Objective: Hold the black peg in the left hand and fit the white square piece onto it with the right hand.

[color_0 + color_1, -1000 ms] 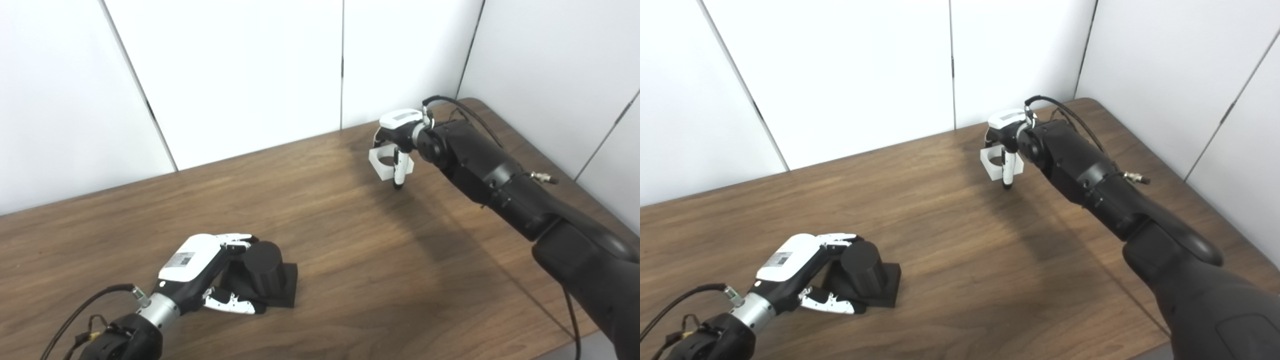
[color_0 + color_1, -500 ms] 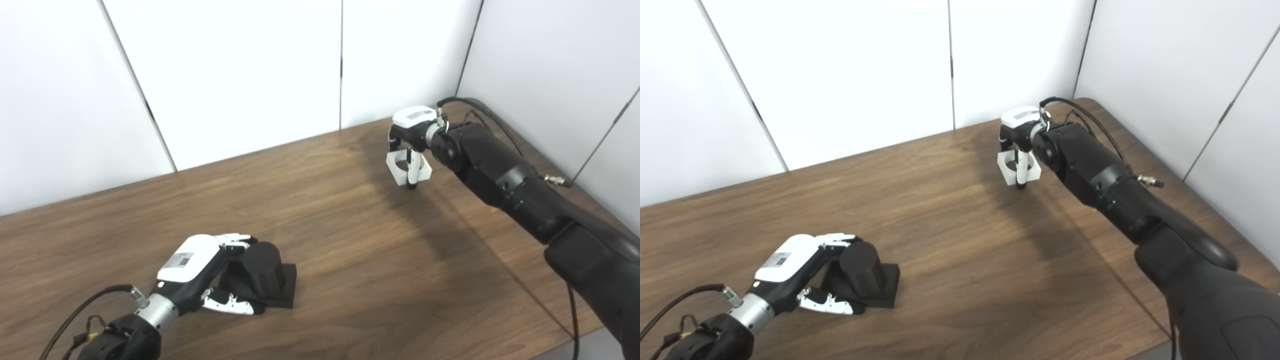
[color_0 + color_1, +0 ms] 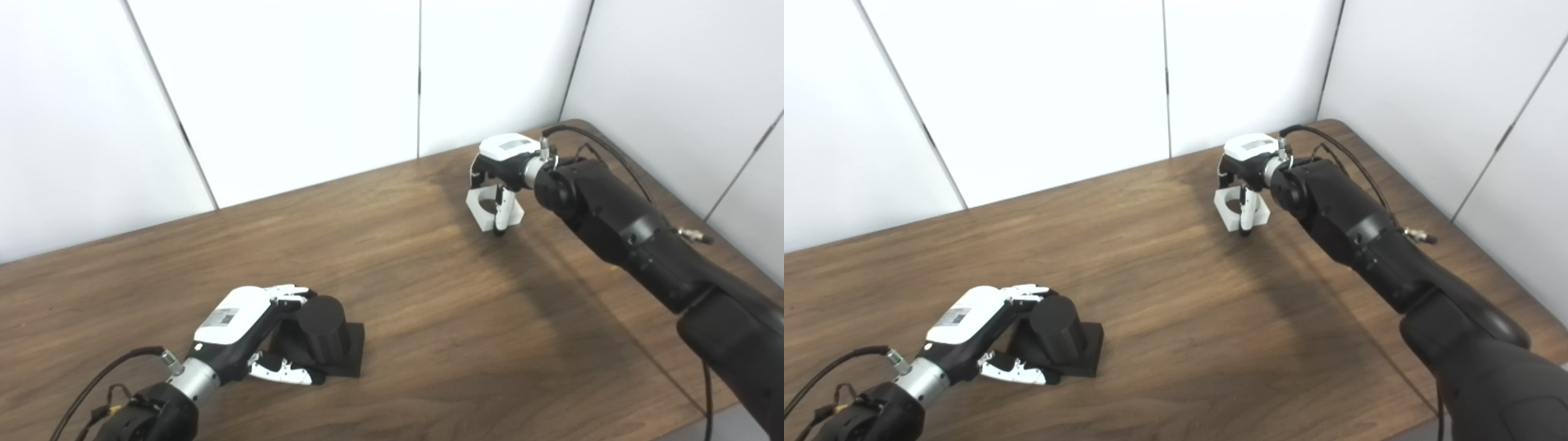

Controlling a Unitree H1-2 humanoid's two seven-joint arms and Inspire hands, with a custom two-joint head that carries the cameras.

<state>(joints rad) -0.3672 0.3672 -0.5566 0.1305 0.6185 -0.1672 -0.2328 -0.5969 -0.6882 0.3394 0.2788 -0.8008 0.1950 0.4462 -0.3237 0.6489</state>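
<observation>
While the left hand (image 3: 245, 331) is clasping the black peg (image 3: 321, 334) on the table (image 3: 429, 318), the right hand (image 3: 499, 177), pinching the white square piece (image 3: 493, 208) far away, is needing to carry it level, hole over peg.

Your left hand (image 3: 968, 334) low at near-left of bench (image 3: 1182, 318), fingers and thumb wrapped around peg (image 3: 1053, 327). Peg: black cylinder standing on square black base, base flat on bench. Your right hand (image 3: 1247, 168) at far right of bench, fingers pointing down, closed on white piece (image 3: 1240, 211). Piece has round hole through middle, sits tilted in grip, one finger across its front. Piece and peg well apart. White wall panels behind bench.
</observation>
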